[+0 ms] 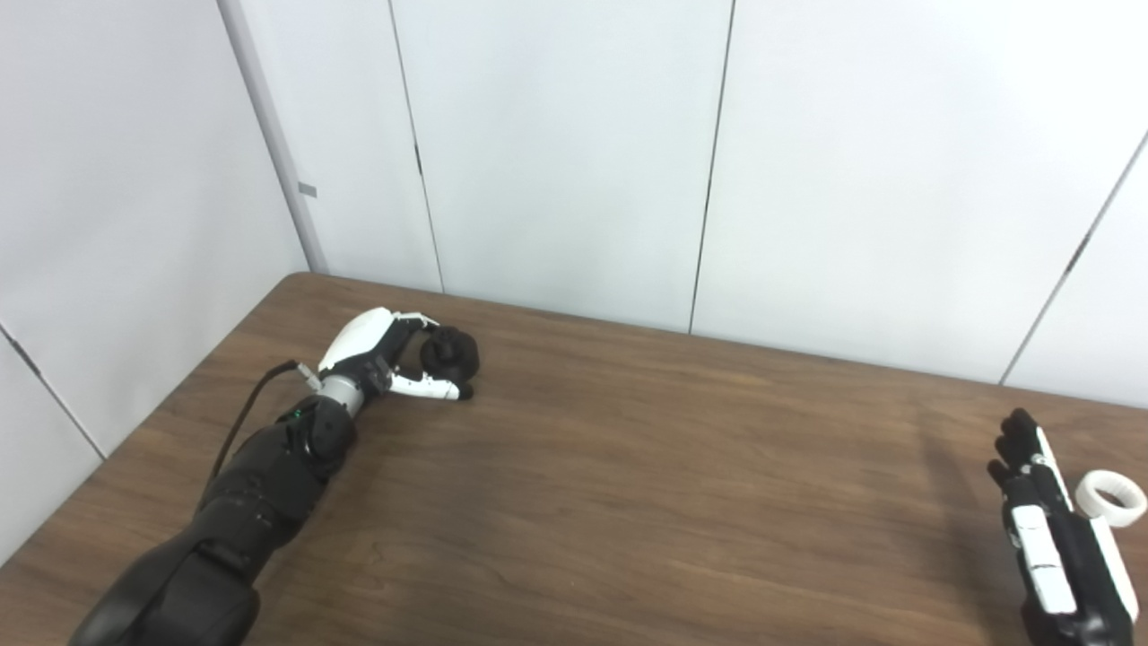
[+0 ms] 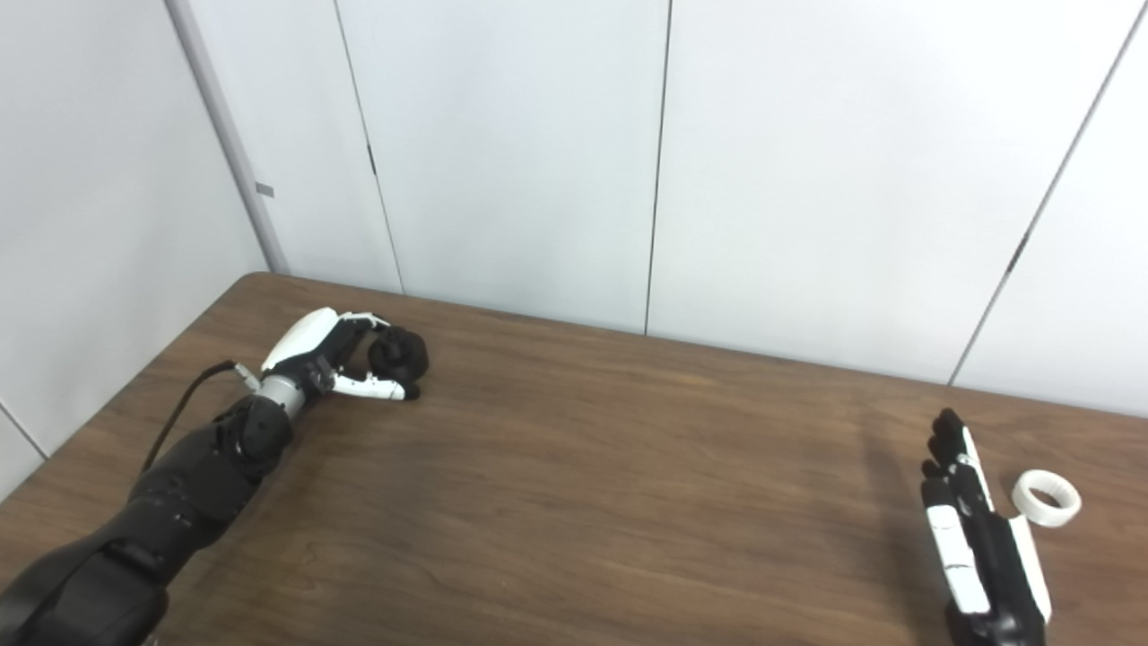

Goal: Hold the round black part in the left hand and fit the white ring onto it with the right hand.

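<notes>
The round black part [image 1: 451,353] sits on the brown table [image 1: 628,467] at the far left. My left hand [image 1: 386,354] is curled around it, fingers over its top and thumb along its near side, still down on the table. The white ring [image 1: 1111,498] lies flat at the table's right side. My right hand [image 1: 1045,529] is just left of the ring with straight fingers apart, open and empty. Both show in the right eye view: the part [image 2: 400,355], the ring [image 2: 1046,498], the left hand [image 2: 336,352], the right hand [image 2: 973,529].
White wall panels [image 1: 574,152] stand right behind the table's far edge and along its left side. A black cable [image 1: 242,422] runs off my left wrist over the table.
</notes>
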You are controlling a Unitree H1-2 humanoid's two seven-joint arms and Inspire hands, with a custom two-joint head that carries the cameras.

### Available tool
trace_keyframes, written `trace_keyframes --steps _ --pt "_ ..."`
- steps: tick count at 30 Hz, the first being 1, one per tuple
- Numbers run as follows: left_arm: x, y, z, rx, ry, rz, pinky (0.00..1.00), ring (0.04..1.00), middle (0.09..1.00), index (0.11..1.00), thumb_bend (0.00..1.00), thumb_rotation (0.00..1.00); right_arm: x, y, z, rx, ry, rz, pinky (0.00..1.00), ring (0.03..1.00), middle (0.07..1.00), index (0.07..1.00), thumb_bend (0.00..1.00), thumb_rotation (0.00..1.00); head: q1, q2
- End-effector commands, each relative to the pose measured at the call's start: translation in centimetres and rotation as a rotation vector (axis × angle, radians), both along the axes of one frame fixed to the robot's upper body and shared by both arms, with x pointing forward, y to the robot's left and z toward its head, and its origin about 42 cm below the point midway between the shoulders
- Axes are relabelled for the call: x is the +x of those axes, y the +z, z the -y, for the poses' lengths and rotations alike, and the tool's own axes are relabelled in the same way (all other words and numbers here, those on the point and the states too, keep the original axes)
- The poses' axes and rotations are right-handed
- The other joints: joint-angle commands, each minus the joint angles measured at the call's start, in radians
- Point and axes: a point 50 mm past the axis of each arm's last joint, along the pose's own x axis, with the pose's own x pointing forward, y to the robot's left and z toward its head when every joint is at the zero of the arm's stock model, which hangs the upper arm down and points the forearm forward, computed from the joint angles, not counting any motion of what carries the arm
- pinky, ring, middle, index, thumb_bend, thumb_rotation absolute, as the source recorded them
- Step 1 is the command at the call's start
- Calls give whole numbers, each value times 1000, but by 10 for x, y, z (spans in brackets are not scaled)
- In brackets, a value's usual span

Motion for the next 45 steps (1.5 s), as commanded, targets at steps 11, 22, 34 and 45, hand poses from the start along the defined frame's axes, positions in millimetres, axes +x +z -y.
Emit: trace_keyframes --steps 11,22,34,45 --pt "12 20 5 23 -44 18 1000 956 879 692 939 267 -20 -35 -1 52 -26 -109 968 1000 994 1000 412 887 30 7" --pt "13 20 6 31 -56 29 1000 954 859 659 928 243 -18 -34 3 47 -29 -111 978 1000 997 1000 386 902 41 3" --pt "9 21 0 45 -46 22 1000 943 863 666 936 267 -19 -33 2 39 -32 -108 968 1000 995 1000 374 902 33 9" --pt "9 22 -3 47 -40 19 1000 949 861 673 954 282 -19 -34 1 43 -25 -108 972 1000 996 1000 380 900 26 12"
